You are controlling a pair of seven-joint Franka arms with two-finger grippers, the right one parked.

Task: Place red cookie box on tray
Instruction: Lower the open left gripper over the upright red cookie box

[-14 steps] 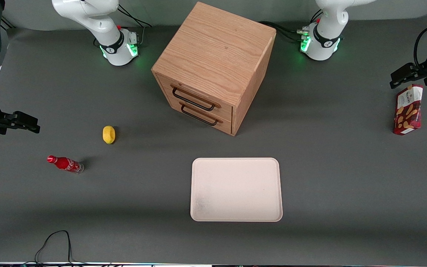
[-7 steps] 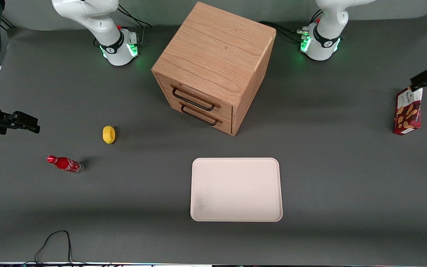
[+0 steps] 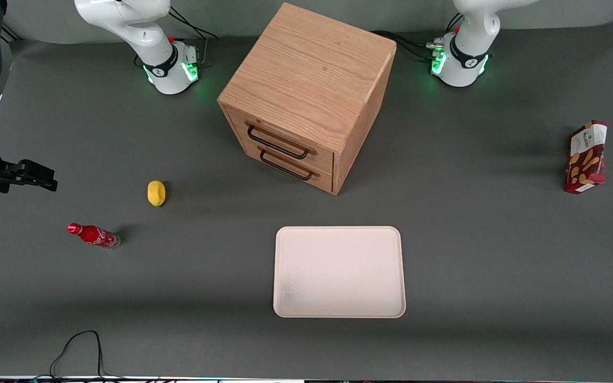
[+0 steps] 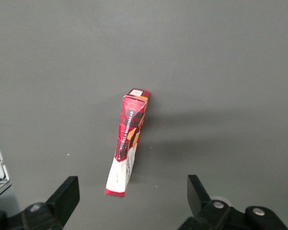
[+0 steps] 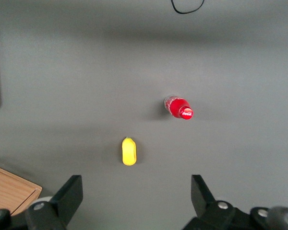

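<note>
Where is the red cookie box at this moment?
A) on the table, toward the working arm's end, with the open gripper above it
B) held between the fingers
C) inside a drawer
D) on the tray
A: the cookie box stands on the bare table, apart from the tray, and the gripper is open above it, touching nothing.

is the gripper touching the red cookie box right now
Apart. In the left wrist view the open gripper hangs above the red cookie box, fingers spread wide with bare table showing around the box.

Even overhead light, soft shadows on grey table [image 3: 471, 223], sharp focus
</note>
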